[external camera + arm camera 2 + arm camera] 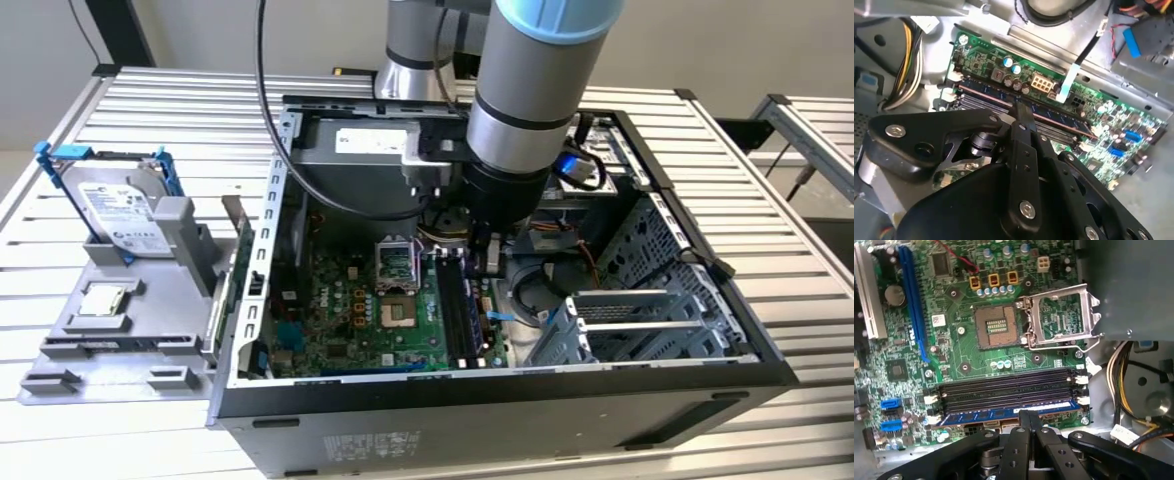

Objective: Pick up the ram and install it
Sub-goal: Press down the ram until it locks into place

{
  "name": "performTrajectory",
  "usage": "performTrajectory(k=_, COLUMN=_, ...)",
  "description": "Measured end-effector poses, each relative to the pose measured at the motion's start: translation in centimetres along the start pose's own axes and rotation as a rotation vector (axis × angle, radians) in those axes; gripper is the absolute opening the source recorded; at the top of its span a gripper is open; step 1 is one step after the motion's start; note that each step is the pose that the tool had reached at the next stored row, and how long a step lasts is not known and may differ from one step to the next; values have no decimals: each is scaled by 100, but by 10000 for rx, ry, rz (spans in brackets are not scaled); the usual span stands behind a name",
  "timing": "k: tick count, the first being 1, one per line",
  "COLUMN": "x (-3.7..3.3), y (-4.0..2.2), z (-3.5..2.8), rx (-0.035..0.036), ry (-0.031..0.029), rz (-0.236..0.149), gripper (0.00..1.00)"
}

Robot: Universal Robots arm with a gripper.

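The ram (pixel 979 416) is a long dark-blue stick standing on edge in the outermost memory slot of the green motherboard (pixel 954 360), with the empty black slots (pixel 1004 392) beside it. It also appears as a dark strip (pixel 1064 120) in the second wrist view. My gripper (pixel 1027 415) is inside the open computer case, directly over the middle of the ram. Its black fingers (pixel 1021 125) are closed together, and their tips rest on the stick's upper edge. In the exterior view the gripper (pixel 483 255) hangs low over the board.
The open processor socket (pixel 996 326) and its raised metal frame (pixel 1059 315) lie beyond the slots. Yellow and black cables (pixel 1119 370) run beside the slot ends. Outside the case, a grey tray (pixel 120 350) holds a blue-framed hard drive (pixel 127 210) and a small silver chip (pixel 104 300).
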State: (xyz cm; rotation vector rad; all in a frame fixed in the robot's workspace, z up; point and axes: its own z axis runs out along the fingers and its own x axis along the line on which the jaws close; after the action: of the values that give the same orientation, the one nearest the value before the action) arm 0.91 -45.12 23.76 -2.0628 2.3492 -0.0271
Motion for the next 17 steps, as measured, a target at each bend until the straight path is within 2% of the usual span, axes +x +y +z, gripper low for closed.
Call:
performTrajectory(k=9, x=1, y=10, z=2, rx=35, ry=-30, rz=-1137, gripper=0)
performTrajectory(k=15, x=6, y=13, z=3, rx=37, ry=-31, rz=-1181, gripper=0)
performTrajectory(k=17, x=40, y=6, z=5, rx=30, ry=-30, rz=-1180, gripper=0)
